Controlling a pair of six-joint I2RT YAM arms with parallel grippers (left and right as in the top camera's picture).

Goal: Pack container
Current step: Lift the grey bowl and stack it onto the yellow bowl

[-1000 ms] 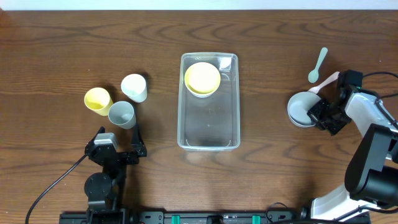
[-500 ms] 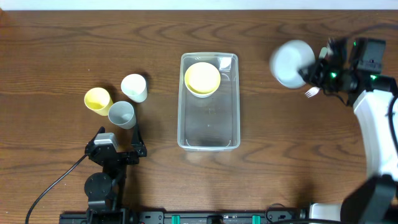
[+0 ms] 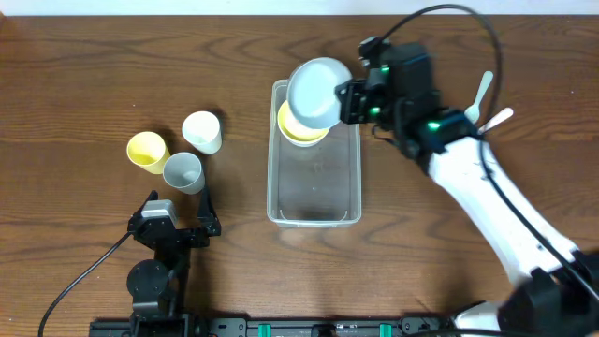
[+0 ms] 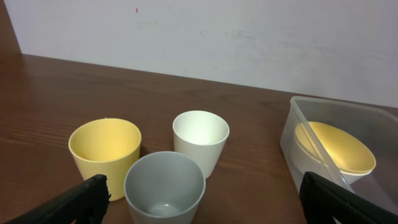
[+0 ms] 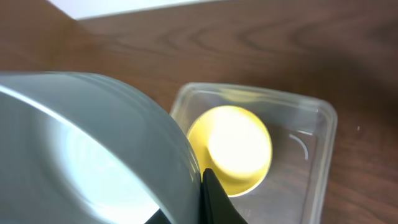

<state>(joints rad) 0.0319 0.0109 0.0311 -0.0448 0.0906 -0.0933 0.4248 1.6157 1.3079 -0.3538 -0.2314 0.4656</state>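
A dark brown wooden table [image 3: 75,75] with a strong wavy grain fills the overhead view. Behind its far edge stands a plain white wall [image 4: 249,37], marked by a tiny red speck [image 4: 137,10]. Soft, even light leaves a faint sheen on the wood.

Wood surface [image 3: 94,56]: dark brown, strong grain, smooth, low satin sheen. Clear container [image 3: 314,201]: transparent plastic, glossy, smooth walls, glints on rim & corners. Inside it, yellow bowl [image 5: 233,146]: opaque, plastic look, smooth, bright glare spot in its well. Raised grey bowl [image 3: 314,89]: opaque, smooth, semi-gloss, soft highlight on inner wall in right wrist view. Yellow cup [image 4: 104,152], white cup [image 4: 200,140], grey cup [image 4: 165,186]: plain, smooth, matt-ish plastic look, no pattern. Mint spoon [image 3: 482,94] & pink fork [image 3: 501,117]: plain, plastic look, too small to judge finish. Right arm [image 3: 487,201] shell: white, glossy hard plastic; black matt parts nr wrist.
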